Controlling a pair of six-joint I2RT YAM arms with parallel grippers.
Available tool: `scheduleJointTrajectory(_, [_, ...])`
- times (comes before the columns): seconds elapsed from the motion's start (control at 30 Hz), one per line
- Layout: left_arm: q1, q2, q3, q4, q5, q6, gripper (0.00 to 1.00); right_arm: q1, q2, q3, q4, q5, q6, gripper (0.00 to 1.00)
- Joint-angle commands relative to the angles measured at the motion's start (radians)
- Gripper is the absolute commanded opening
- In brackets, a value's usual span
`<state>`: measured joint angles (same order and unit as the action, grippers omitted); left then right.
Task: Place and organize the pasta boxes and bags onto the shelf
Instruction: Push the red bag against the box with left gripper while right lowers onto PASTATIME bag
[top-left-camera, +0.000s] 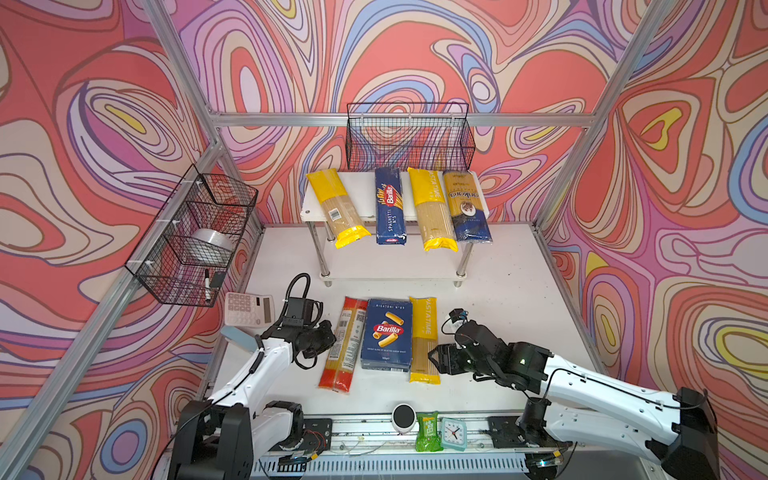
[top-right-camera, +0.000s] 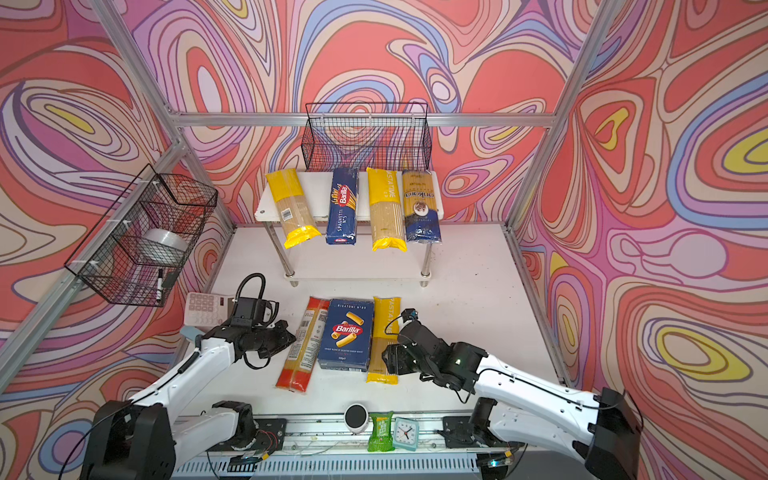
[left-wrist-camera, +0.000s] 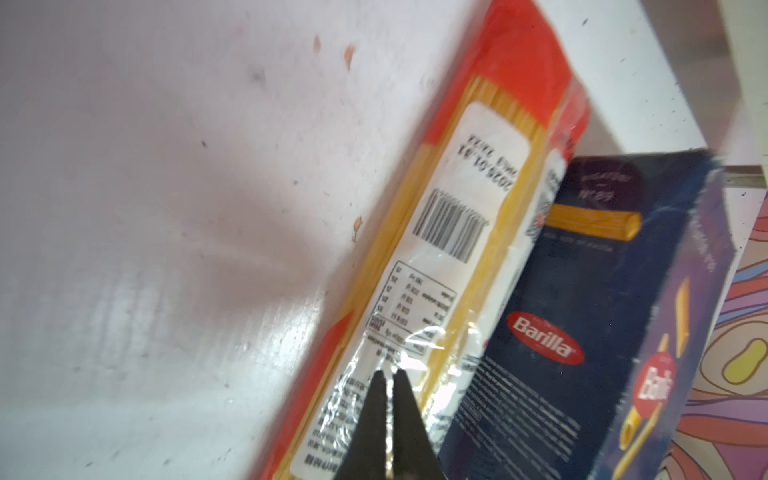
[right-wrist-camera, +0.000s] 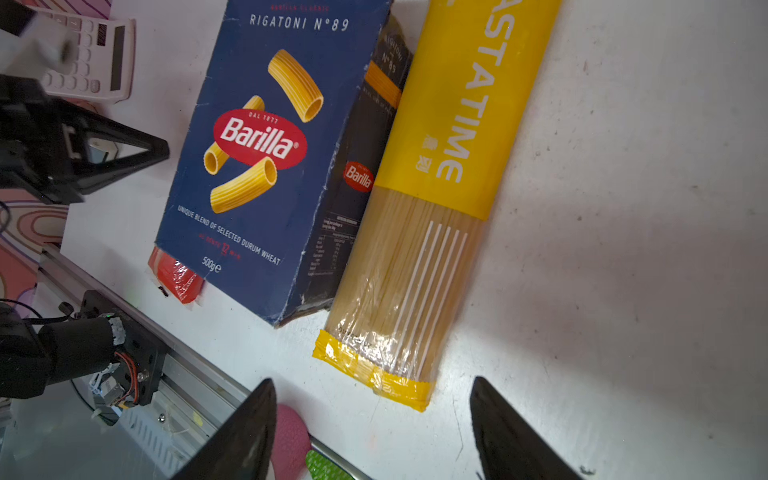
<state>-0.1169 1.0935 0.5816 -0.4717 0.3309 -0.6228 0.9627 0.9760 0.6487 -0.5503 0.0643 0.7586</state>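
The white shelf (top-left-camera: 365, 195) stands at the back. Its top board carries a yellow-ended bag (top-left-camera: 336, 205), the narrow spaghetti box (top-left-camera: 390, 205), another yellow-ended bag (top-left-camera: 432, 208) and a gold and dark blue bag (top-left-camera: 467, 205). On the table lie side by side a red-ended bag (top-left-camera: 343, 345), the wide rigatoni box (top-left-camera: 387, 334) and a yellow-ended bag (top-left-camera: 424, 336). My left gripper (left-wrist-camera: 386, 374) hovers over the red-ended bag (left-wrist-camera: 457, 208), fingers almost together, nothing between them. My right gripper (right-wrist-camera: 372, 380) stands wide open just off the near end of the yellow-ended bag (right-wrist-camera: 436, 208), holding nothing.
A black wire basket (top-left-camera: 409, 137) hangs behind the shelf, another (top-left-camera: 195, 232) on the left wall. A calculator (top-left-camera: 248, 309) lies left of my left arm. At the front edge sit a round black-topped object (top-left-camera: 404, 417), a green packet (top-left-camera: 428, 432) and a small clock (top-left-camera: 454, 433).
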Motion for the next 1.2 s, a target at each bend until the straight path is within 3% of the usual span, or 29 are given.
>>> scheduleJointTrajectory(0.0, [-0.001, -0.06, 0.114, -0.137, -0.071, 0.056, 0.37, -0.004, 0.016, 0.022, -0.014, 0.024, 0.011, 0.77])
scheduleJointTrajectory(0.3, [-0.021, -0.106, 0.322, -0.243, 0.072, 0.166, 0.79, -0.019, 0.057, 0.047, 0.01, 0.038, 0.02, 0.8])
scheduleJointTrajectory(0.47, [-0.072, -0.144, 0.36, -0.3, 0.16, 0.301, 1.0, -0.047, 0.128, 0.085, 0.049, -0.032, -0.008, 0.95])
scheduleJointTrajectory(0.57, [-0.082, -0.193, 0.34, -0.322, 0.184, 0.382, 1.0, -0.049, 0.164, 0.117, 0.025, -0.001, -0.013, 0.98])
scheduleJointTrajectory(0.87, [-0.084, -0.345, 0.205, -0.204, 0.207, 0.374, 1.0, -0.05, 0.174, 0.12, -0.019, 0.107, 0.02, 0.98])
scheduleJointTrajectory(0.97, [-0.083, -0.338, 0.202, -0.181, 0.217, 0.386, 1.0, -0.05, 0.192, 0.11, -0.004, 0.102, 0.023, 0.98])
scheduleJointTrajectory(1.1, [-0.089, -0.261, 0.212, -0.165, 0.327, 0.387, 1.0, -0.053, 0.212, 0.062, 0.053, 0.098, 0.036, 0.99])
scheduleJointTrajectory(1.17, [-0.109, -0.247, 0.223, -0.191, 0.296, 0.4, 1.0, -0.052, 0.223, 0.039, 0.093, 0.087, 0.042, 0.98])
